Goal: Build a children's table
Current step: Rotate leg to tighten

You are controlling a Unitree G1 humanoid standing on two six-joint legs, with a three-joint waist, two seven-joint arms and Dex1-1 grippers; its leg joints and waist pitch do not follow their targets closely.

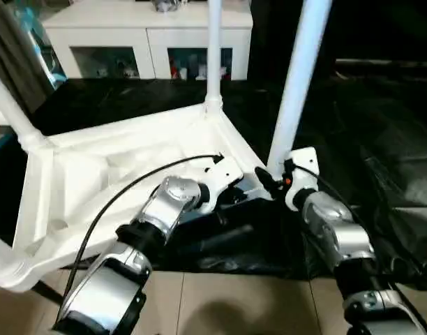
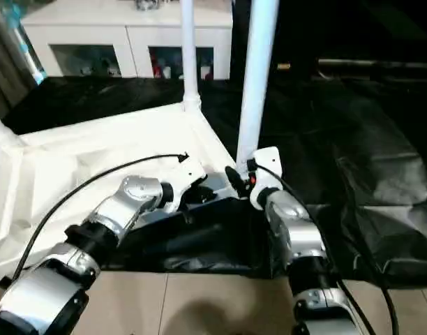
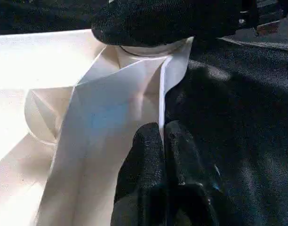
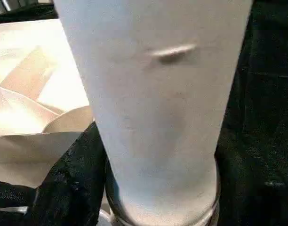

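The children's table (image 1: 116, 167) lies upside down on a black sheet (image 1: 381, 139), in front of a white cabinet (image 1: 147, 35). At its near corner a leg (image 1: 297, 77) stands upright. The right gripper (image 1: 273, 178) is open at that leg's base. The left gripper (image 3: 163, 141), fingers pressed together, grips the table's edge just beside that corner.
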